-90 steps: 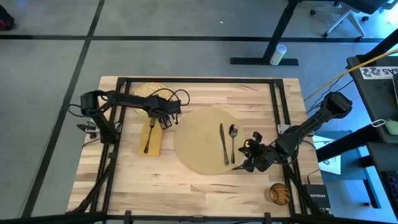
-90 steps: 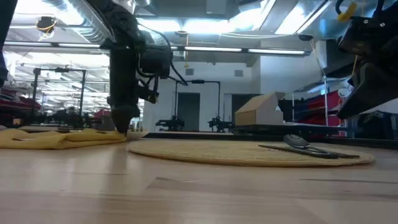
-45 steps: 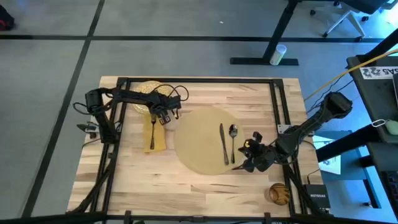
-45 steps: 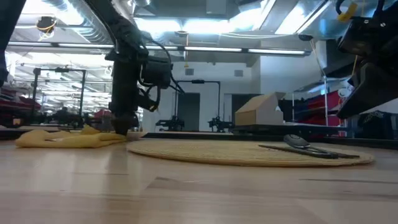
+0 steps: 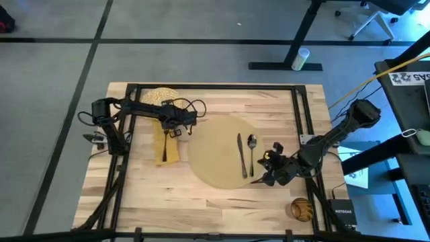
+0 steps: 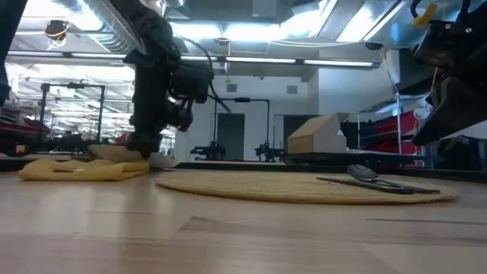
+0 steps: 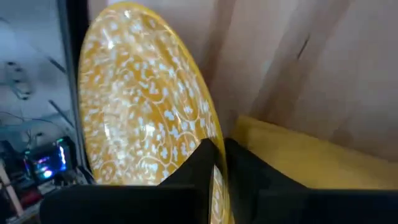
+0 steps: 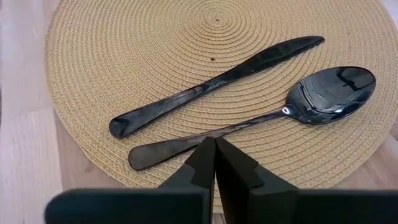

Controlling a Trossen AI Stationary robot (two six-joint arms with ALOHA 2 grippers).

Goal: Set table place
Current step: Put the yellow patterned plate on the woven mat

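A speckled yellow plate (image 5: 156,96) sits at the table's far left. My left gripper (image 5: 172,128) is at the plate's near rim, shut on it (image 7: 221,158). Just nearer lies a mustard napkin (image 5: 169,151) carrying a fork (image 5: 163,144). The place, a round tan mat (image 5: 215,161), lies mid-table with a knife (image 5: 240,156) and a spoon (image 5: 252,149) on its right part. My right gripper (image 5: 259,179) hovers shut beside the mat's right near edge (image 8: 214,155). My left gripper has the plate's near rim (image 7: 216,134) in the narrow gap between its two fingers, one finger over the patterned top and one on the napkin's side. It reaches in slanting. In the low view that rim (image 6: 114,152) stands slightly above the napkin.
A black metal frame (image 5: 201,86) edges the table (image 5: 222,208). A brown round object (image 5: 302,210) stands at the near right corner. Bare wood lies along the near edge and to the far right of the mat.
The napkin with the fork has slid toward the far edge and turned straight. My left gripper has gone slightly toward the plate and tipped from upright to slanting. The right arm has kept still.
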